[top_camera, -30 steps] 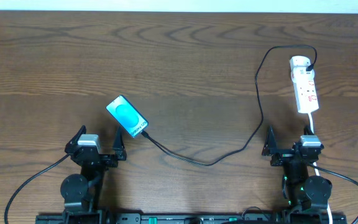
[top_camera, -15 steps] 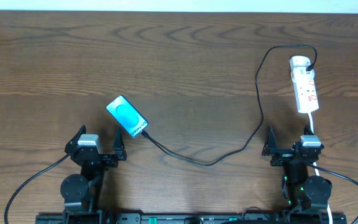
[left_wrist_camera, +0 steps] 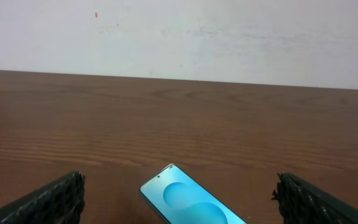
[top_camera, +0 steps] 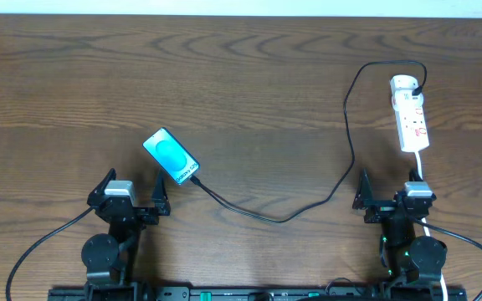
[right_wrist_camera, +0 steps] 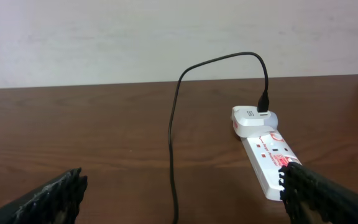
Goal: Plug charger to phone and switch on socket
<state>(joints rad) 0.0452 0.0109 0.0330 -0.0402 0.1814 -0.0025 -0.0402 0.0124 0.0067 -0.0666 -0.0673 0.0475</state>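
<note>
Overhead, one phone (top_camera: 171, 156), one charger (top_camera: 284, 221), one socket (top_camera: 412, 117)

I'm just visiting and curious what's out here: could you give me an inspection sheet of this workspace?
Surface: brown wooden table.
Job's things: phone lying flat, cyan screen lit; white power strip at the right; switch state cannot be told.
Clutter: nothing seen.
Grippers: left gripper and right gripper both open, holding nothing.
Cables: black charger cable runs from the phone's end to a white adapter on the strip; white cord leaves the strip.
Surroundings: pale wall behind the table.
</note>
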